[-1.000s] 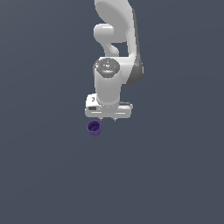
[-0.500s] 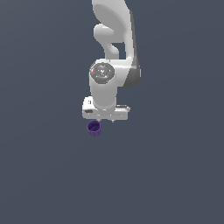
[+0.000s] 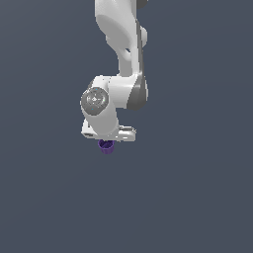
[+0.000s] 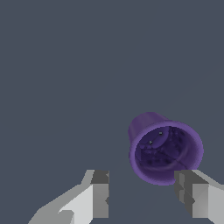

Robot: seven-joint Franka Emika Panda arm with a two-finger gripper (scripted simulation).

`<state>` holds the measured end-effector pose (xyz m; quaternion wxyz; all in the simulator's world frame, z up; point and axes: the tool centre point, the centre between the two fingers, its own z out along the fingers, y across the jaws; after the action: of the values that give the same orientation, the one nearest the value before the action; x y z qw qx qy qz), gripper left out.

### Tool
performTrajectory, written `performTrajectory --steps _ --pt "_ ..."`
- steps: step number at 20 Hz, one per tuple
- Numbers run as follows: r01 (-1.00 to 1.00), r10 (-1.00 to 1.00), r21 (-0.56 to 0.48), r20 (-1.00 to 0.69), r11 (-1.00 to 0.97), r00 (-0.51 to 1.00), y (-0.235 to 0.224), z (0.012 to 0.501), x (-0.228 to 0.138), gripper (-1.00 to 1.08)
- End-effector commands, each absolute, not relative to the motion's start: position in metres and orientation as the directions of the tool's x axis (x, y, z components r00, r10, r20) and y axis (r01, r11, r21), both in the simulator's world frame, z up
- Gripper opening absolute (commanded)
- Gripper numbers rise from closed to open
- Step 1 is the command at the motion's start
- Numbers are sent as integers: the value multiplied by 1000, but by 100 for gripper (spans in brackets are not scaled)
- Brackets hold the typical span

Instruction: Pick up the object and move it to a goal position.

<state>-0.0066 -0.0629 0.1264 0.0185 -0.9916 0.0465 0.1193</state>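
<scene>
The object, a small dark purple cup (image 3: 106,147), stands on the grey floor, partly covered by the white hand of the arm in the exterior view. In the wrist view the cup (image 4: 164,151) shows its hollow inside and round rim. My gripper (image 4: 142,192) is open, its two fingers spread wide. The cup lies ahead of the fingers and closer to one fingertip (image 4: 183,186) than to the other; nothing is between them. In the exterior view the fingers themselves are hidden behind the hand (image 3: 108,131).
A flat grey surface (image 3: 197,197) fills both views. The arm's white links (image 3: 123,49) rise above the hand to the picture's upper edge.
The hand has moved down and toward the exterior view's left, so it now sits right over the cup. The cup has stayed in place.
</scene>
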Motion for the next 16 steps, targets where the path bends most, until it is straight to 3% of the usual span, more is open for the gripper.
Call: performTrajectory --steps 1,16 --pt "-117 -101 -42 -282 -992 954 -74 121 -6 28" --pt "-229 -120 -160 -504 -960 856 -128 95 -12 28"
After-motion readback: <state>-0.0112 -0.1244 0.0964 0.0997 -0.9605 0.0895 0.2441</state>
